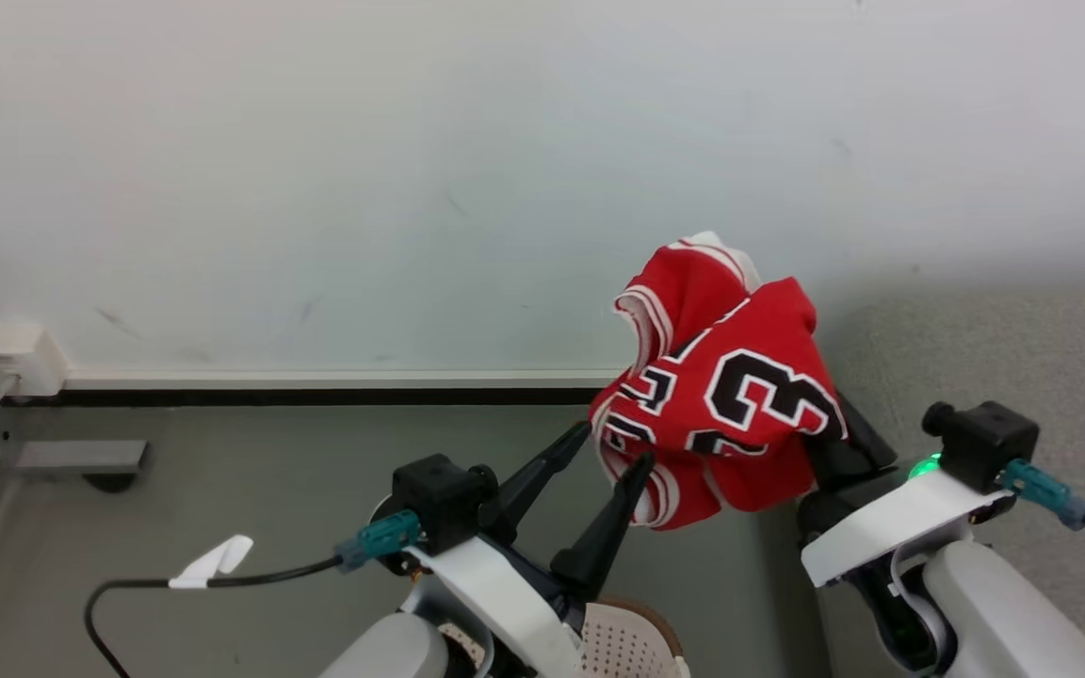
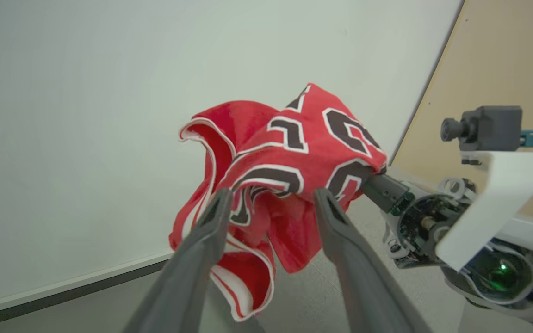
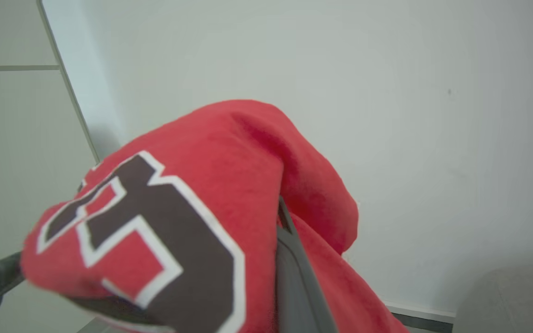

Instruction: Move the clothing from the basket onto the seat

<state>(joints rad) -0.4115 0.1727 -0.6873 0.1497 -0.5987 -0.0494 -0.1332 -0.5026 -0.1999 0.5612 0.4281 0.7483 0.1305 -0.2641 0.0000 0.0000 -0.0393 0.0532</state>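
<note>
The red jersey (image 1: pixel 740 395) with the black, white-edged 23 hangs bunched in the air in front of the wall. It is draped over my right gripper (image 1: pixel 839 443), whose fingertips are buried in the cloth. In the right wrist view the jersey (image 3: pixel 201 185) covers all but one dark finger (image 3: pixel 294 277). My left gripper (image 1: pixel 610 447) stands open at the jersey's lower left hem, its fingertips (image 2: pixel 222 199) spread in front of the dangling folds (image 2: pixel 294 152). A sliver of the perforated cream basket (image 1: pixel 632 640) peeks out under my left arm. The grey sofa (image 1: pixel 995 348) lies to the right.
A pale wall with a white-and-black baseboard (image 1: pixel 316 386) runs across the back above grey floor. A white socket box (image 1: pixel 20 358) sits at the far left. A black cable with a white tag (image 1: pixel 213 560) trails from my left wrist. A wooden panel (image 2: pixel 502 69) stands behind my right arm.
</note>
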